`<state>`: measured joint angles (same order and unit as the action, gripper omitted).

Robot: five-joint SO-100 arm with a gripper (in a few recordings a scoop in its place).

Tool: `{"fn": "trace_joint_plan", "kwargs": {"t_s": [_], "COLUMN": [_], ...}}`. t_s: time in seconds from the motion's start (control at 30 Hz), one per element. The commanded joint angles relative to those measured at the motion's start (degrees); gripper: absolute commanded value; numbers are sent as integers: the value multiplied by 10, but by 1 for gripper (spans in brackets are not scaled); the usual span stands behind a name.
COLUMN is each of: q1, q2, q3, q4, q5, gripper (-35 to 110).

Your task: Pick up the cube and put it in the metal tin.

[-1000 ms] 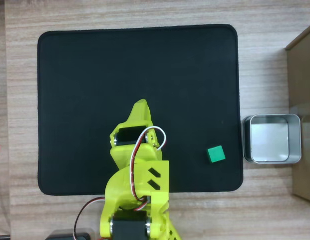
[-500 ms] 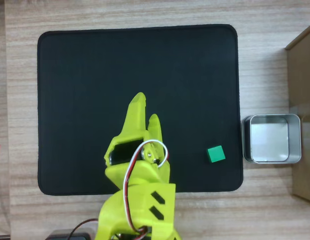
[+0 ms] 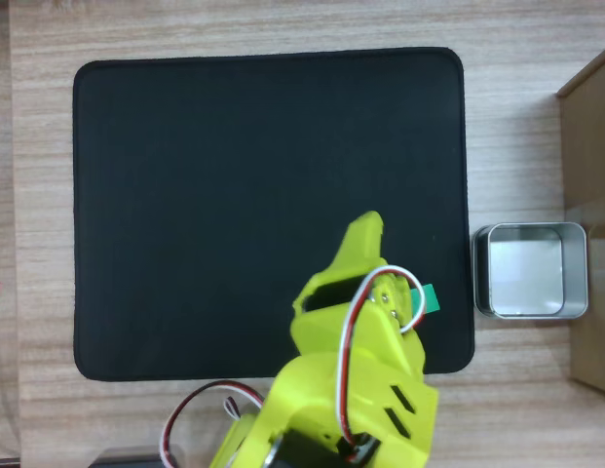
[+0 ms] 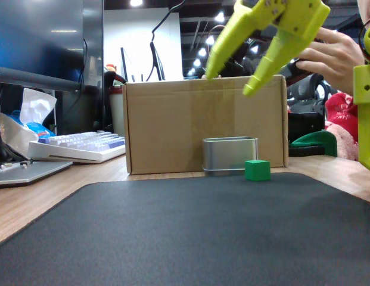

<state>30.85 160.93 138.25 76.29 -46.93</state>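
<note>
Cube (image 4: 257, 170): one, small, bright green, plain-faced, resting flat on the black mat (image 3: 234, 146) near its right edge; with equal sides it has no long axis. In the overhead view the yellow arm covers most of it, leaving a green sliver (image 3: 431, 297). One gripper (image 4: 227, 83) hangs high above the mat, fingers spread apart, holding nothing. One metal tin (image 3: 529, 270), silver and square with rounded corners, stands just right of the mat, before one cardboard box (image 4: 202, 122).
</note>
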Motion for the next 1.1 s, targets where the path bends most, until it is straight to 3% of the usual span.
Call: {"fn": "trace_joint_plan", "kwargs": {"t_s": [0.0,0.07,0.37,0.97,1.07], "q1": [43,83,160,178,177], "q2": [-33,-70,-259,-405,-405], "q3": [-18,0,-4,6,8], "q4": [18,10,-91,-175,-175], "q5": [-69,-126,-199,-257,-260], "gripper": [25,25,28,25,17]}}
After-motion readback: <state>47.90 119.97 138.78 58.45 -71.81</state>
